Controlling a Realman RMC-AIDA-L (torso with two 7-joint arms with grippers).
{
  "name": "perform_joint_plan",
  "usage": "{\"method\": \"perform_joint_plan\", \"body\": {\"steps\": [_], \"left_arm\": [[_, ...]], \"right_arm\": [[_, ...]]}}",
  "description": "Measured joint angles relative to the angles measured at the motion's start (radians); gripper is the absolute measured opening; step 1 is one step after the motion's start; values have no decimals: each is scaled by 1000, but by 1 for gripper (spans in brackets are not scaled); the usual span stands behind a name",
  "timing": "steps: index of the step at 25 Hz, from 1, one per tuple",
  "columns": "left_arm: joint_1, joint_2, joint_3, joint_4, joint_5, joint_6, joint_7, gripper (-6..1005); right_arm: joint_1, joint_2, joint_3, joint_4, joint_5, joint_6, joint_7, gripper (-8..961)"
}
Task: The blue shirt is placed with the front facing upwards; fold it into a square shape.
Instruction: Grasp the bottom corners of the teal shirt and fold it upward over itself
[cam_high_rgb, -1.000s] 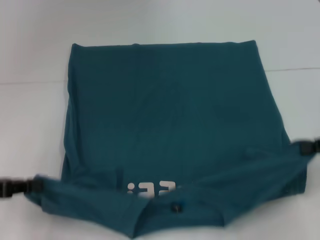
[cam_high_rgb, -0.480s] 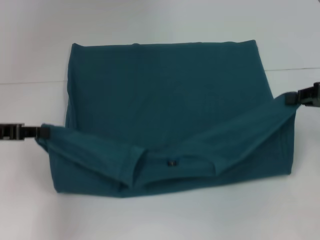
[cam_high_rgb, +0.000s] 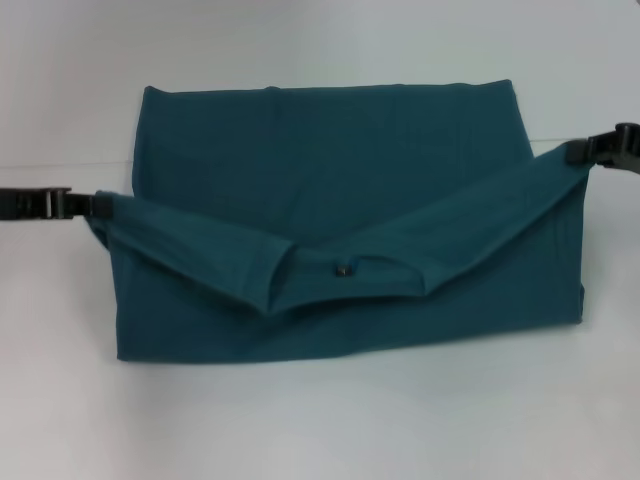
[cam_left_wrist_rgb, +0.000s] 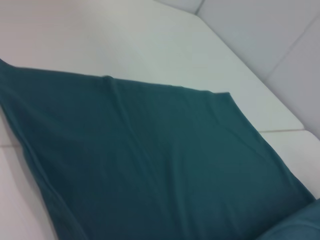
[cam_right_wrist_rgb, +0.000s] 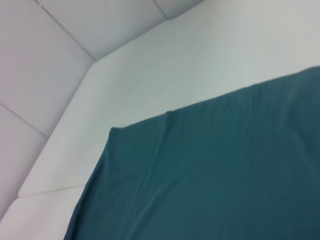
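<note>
One blue shirt (cam_high_rgb: 340, 180), of soft matte dark teal knit, lies on a smooth white table (cam_high_rgb: 320, 420), its lower layer spread flat with a straight far edge and squared far corners. The near part is lifted and doubled toward the far side, forming a sagging band that runs from the left edge to the right edge and dips in the middle, where the collar opening and one small dark neck label (cam_high_rgb: 343, 268) face up. Below this band the cloth hangs as a smooth, roughly rectangular panel with a straight near edge resting on the table. Two black grippers are at work: the left gripper (cam_high_rgb: 98, 205) is clamped on the band's left end, and the right gripper (cam_high_rgb: 578, 152) is clamped on its right end, which is held farther back than the left. Both wrist views show only broad, faintly creased teal cloth (cam_left_wrist_rgb: 150, 165) (cam_right_wrist_rgb: 215, 175) on the white surface, with pale panel walls behind.
</note>
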Motion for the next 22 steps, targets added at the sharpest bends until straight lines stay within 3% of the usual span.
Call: {"method": "perform_joint_plan", "body": {"steps": [8,22], "left_arm": [[-53,-3,11,-67,1,-124,21,45],[-134,-10,32,-183,1,-357,103,40]], "right_arm": [[34,9,-9,44,40,117,-33,177],[62,44,-125,50,91,332,-34,187]]}}
